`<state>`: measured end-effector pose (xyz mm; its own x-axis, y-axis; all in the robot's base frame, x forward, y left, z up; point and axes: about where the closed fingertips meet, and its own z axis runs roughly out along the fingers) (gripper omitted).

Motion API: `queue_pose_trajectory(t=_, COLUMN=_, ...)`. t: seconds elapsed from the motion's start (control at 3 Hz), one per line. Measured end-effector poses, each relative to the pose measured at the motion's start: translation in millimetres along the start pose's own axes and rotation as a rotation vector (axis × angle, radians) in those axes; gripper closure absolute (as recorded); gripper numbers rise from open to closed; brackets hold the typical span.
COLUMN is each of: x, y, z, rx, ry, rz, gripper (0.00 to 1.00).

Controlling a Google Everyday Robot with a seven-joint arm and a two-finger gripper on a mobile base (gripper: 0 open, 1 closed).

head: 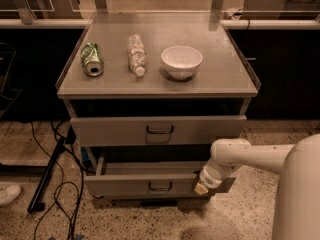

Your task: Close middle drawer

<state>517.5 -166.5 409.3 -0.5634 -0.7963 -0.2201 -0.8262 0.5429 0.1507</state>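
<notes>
pincer point(201, 187) at middle drawer point(130, 185) right end, mostly hidden behind wrist point(220, 165)

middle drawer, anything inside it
Only a bare strip of the middle drawer shows, with nothing on it; the rest is hidden under the drawer above. The gripper sits at its front right.

No legible text on can point(92, 59) or bottle point(136, 54); gripper point(202, 187) at right end of middle drawer point(120, 185) front.

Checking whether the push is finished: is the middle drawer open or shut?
Open. The middle drawer front sits forward of the upper drawer, tray showing behind it; the claw is at its right end.
</notes>
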Motion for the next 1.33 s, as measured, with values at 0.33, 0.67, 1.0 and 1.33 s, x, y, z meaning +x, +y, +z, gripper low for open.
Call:
queue_pose_trajectory(t=0.33, x=0.0, y=0.0, z=0.0, rx=0.000, ry=0.000, rz=0.000, gripper=0.20)
queue_pose_trajectory(t=0.67, x=0.0, y=0.1, z=0.1, rx=0.000, ry=0.000, rz=0.000, gripper=0.00)
queue_pose_trajectory(t=1.0, x=0.0, y=0.1, z=0.1, rx=0.000, ry=0.000, rz=0.000, gripper=0.00)
queue_pose_trajectory(t=1.33, x=0.0, y=0.1, z=0.2, rx=0.000, ry=0.000, rz=0.000, gripper=0.16)
